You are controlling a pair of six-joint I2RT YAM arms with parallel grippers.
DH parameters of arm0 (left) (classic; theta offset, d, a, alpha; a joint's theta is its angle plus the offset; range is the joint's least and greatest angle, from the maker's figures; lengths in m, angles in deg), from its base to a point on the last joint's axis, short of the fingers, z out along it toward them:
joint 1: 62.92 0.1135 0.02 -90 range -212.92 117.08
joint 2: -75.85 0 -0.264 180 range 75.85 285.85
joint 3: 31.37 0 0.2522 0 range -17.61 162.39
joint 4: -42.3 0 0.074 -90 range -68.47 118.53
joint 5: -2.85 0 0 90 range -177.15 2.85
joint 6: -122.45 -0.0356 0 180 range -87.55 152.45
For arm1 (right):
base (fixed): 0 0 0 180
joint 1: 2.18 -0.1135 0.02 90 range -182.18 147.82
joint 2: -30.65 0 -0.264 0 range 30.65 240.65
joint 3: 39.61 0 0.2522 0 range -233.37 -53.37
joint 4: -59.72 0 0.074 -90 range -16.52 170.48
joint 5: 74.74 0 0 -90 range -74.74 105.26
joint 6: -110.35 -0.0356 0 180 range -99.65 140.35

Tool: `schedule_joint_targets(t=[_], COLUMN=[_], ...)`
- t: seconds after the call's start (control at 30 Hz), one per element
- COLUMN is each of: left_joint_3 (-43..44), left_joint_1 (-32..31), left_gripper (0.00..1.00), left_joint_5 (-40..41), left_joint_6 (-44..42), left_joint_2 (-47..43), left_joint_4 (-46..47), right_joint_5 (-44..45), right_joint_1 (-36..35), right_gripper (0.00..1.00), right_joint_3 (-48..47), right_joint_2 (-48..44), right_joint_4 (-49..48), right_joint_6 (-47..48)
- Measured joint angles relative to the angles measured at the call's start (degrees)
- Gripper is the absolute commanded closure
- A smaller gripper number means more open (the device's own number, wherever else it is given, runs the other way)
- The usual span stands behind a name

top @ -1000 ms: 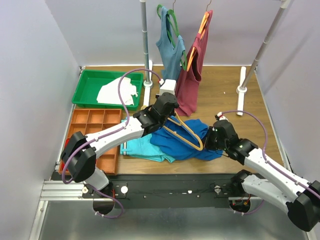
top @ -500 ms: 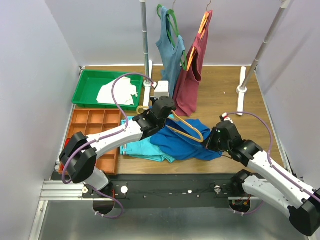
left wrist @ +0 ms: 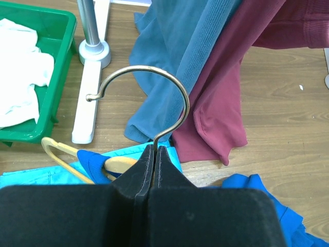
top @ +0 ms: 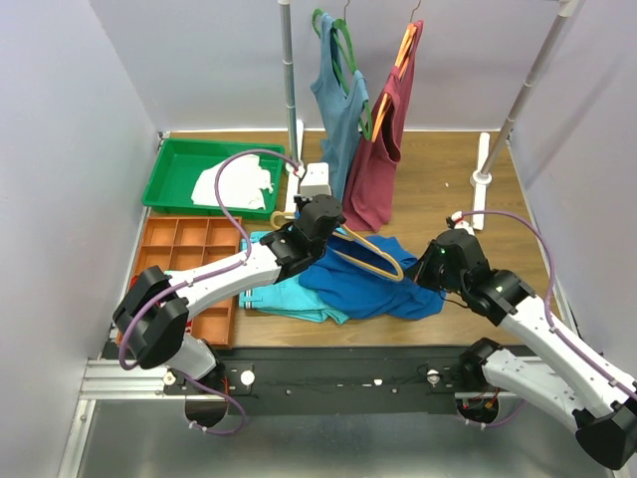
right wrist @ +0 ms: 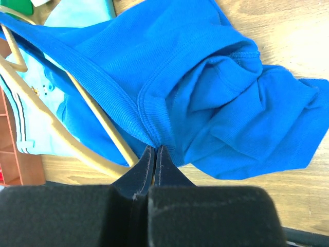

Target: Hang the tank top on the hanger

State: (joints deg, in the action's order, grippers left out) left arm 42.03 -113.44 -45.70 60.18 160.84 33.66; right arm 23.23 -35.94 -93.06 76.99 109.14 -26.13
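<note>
No legible text, no labels, no numbers (in any view)

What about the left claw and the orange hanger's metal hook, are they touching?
Touching. The left wrist view shows the left claw shut on the hook stem of the hanger.
</note>
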Motion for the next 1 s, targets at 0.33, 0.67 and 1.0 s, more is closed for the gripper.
schedule_joint_targets(t=[0.33, 0.67, 1.0], left_joint_3=[0.20, 0.81, 1.42], left_joint_1=[0.11, 0.15, 0.15], left_gripper=[1.00, 1.00, 1.00], left_joint_5=[0.22, 0.37, 0.44], left_joint_6=[0.87, 1.07, 1.05], left_joint_2=[0.22, 1.16, 1.92], left_joint_4=[0.04, -0.04, -0.02], right_joint_5=[0.15, 0.09, -1.53], right_joint_1=[0.00, 0.00, 0.00], right_gripper=[0.99, 0.98, 0.94], right_joint_3=[-0.55, -0.57, -9.84], right_joint_2=[-3.26, -4.79, -0.57], right_joint_4=[3.56, 4.33, 5.11], right_joint_6=[-0.04, -0.02, 1.92])
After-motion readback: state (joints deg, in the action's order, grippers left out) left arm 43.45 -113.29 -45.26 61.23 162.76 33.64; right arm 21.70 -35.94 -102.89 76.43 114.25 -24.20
